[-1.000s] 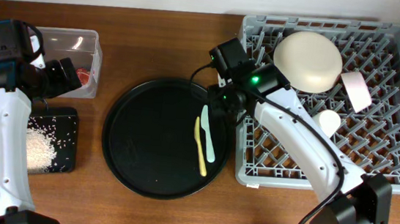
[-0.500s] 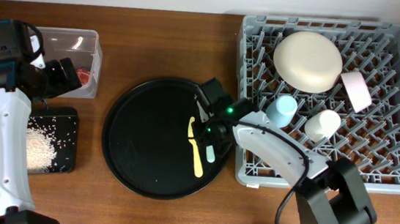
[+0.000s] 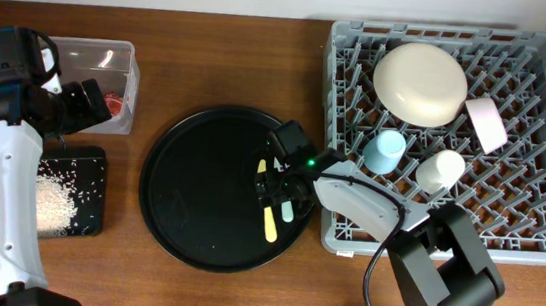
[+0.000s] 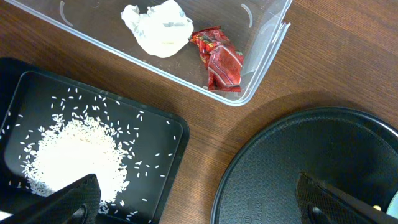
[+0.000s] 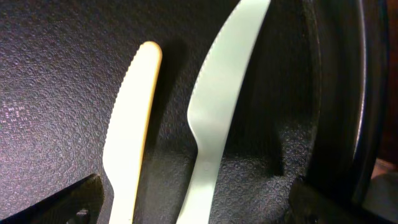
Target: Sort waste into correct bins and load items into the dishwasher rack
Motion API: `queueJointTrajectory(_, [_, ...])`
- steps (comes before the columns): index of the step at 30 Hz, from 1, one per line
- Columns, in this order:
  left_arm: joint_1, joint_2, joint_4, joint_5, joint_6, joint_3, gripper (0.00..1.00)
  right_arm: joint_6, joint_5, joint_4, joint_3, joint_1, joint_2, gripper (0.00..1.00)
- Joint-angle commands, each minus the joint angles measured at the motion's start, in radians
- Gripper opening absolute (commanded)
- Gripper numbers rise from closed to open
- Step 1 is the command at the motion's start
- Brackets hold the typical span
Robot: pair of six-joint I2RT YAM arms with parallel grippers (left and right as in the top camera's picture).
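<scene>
slim pale yellow utensil (image 5: 130,124), serrated, on round black tray (image 5: 56,68) beside pale green utensil (image 5: 217,106); right gripper (image 5: 199,202), left gripper (image 4: 199,202) jaws wide.

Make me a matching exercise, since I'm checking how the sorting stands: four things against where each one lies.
Things:
1 red wrapper
2 rice
3 yellow knife
4 cream bowl

Places:
A grey rack
B round black tray
C clear box
D flat black tray

Pairs: 1-C, 2-D, 3-B, 4-A
</scene>
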Motion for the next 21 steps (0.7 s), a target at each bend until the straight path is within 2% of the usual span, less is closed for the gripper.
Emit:
queueJointTrajectory(1, [0.003, -0.016, 0.001, -0.006, -0.002, 0.012, 0.99, -0.014, 0.012, 0.005, -0.004, -0.011, 0.007, 0.75])
queueJointTrajectory(2, [0.003, -0.016, 0.001, -0.006, -0.002, 0.012, 0.99, -0.021, 0.013, 0.009, -0.004, -0.011, 0.007, 0.67])
queueJointTrajectory(4, [0.003, -0.016, 0.001, -0.006, -0.002, 0.012, 0.99, -0.021, 0.013, 0.011, -0.004, -0.011, 0.007, 0.63])
queueJointTrajectory(12, [0.003, -0.016, 0.001, -0.006, -0.002, 0.012, 0.99, -0.021, 0.016, 0.045, -0.005, -0.009, 0.06, 0.56])
queueJointTrajectory(14, [0.003, -0.016, 0.001, -0.006, -0.002, 0.012, 0.99, -0.021, 0.017, 0.042, -0.005, -0.01, 0.077, 0.48])
queueJointTrajectory(17, [0.003, -0.016, 0.001, -0.006, -0.002, 0.012, 0.99, -0.021, 0.016, 0.043, -0.005, -0.009, 0.079, 0.26])
queueJointTrajectory(21, [0.003, -0.016, 0.001, -0.006, -0.002, 0.012, 0.99, -0.021, 0.016, 0.041, -0.004, -0.01, 0.07, 0.24])
